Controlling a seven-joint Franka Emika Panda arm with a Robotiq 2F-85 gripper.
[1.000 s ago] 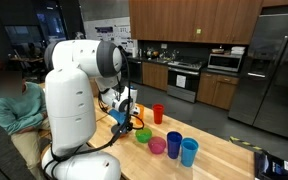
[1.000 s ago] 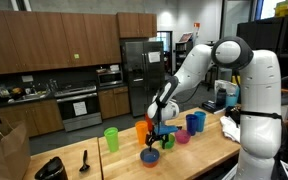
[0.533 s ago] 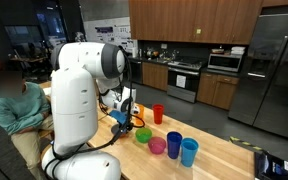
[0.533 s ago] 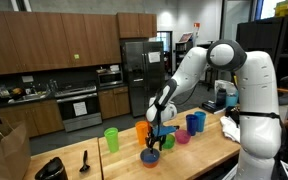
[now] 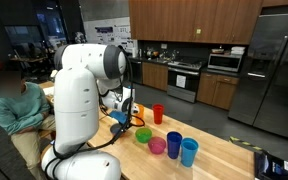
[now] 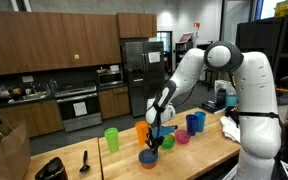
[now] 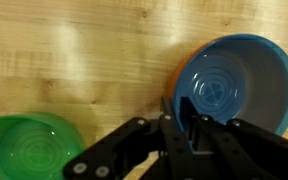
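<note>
Reaching straight down over table | end effector pinching blue bowl rim; partly open

Light wood table, grain runs across in wrist view. On it: blue bowl; green bowl near it, not touching. In an ext. view, clustered: red cup, pink bowl, dk blue cup, lt blue cup. Farther along the top: green cup, black utensil, poss. a spatula, too small to tell.
</note>
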